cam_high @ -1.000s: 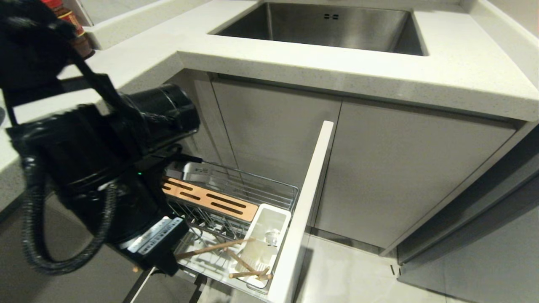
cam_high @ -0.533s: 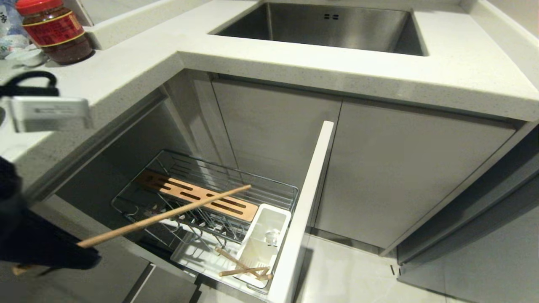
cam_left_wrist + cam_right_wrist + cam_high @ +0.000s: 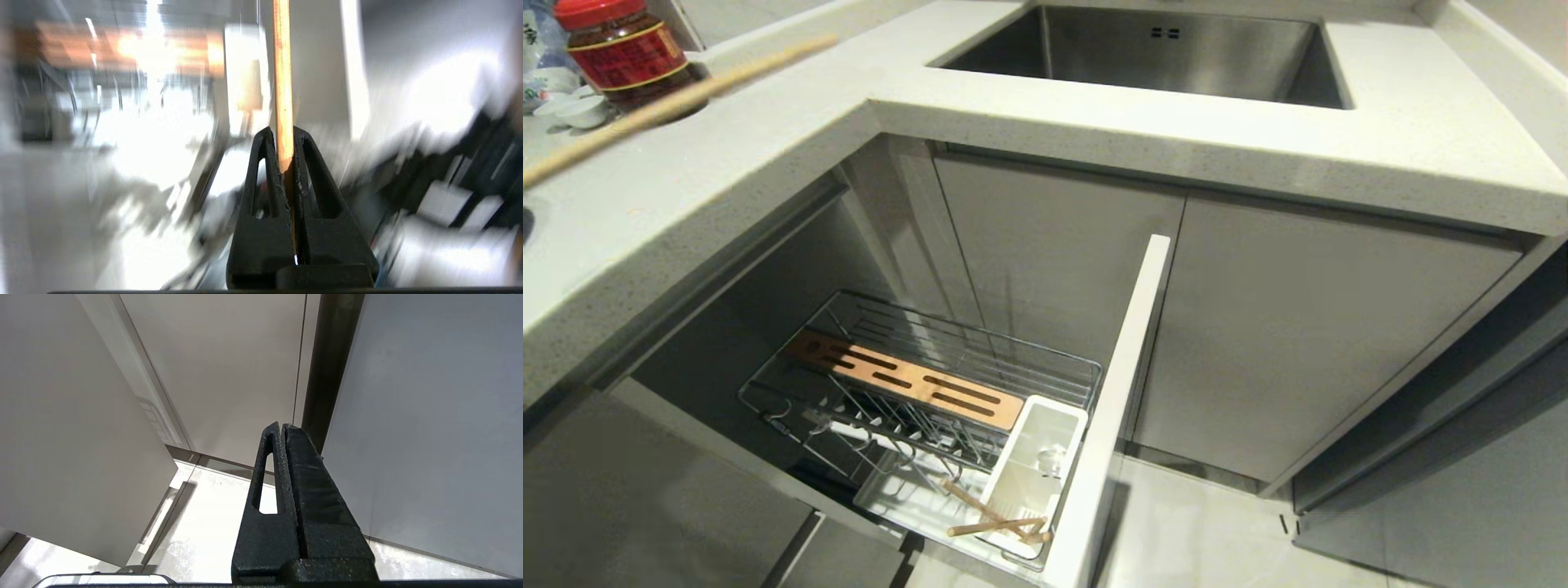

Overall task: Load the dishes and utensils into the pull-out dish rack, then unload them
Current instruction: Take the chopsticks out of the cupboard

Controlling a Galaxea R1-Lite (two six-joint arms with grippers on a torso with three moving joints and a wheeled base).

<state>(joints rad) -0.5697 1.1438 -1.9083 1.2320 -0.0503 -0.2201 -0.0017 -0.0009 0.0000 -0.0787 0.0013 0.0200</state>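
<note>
Chopstick (image 3: pixel 282 81) is pinched between the two black fingers (image 3: pixel 261 179) of my left hand (image 3: pixel 281 136), which is closed tight on it near one end, so the wooden stick runs straight out past the fingertips. From my head camera that same stick shows as a blurred pale streak (image 3: pixel 678 94) slanting over the pale stone table (image 3: pixel 768 131) at the far left, passing in front of a red-lidded jar (image 3: pixel 625 53); the hand itself is out of that view. Below the table edge the pull-out dish rack (image 3: pixel 980 359) stands drawn out, its white cabinet front (image 3: pixel 1119 392) edge-on beside it. A slotted light-wood board (image 3: pixel 907 380) lies across the chrome wires, the white utensil bin (image 3: pixel 1037 461) sits against the front panel, and two more chopsticks (image 3: pixel 992 518) lie crossed in the near end of the bin, sticking out over its left edge. A steel sink (image 3: pixel 1160 49) is set into the table beyond. My right hand (image 3: pixel 282 428) hangs low by the grey cabinet doors (image 3: pixel 229 367), its fingers pressed together on nothing.
</note>
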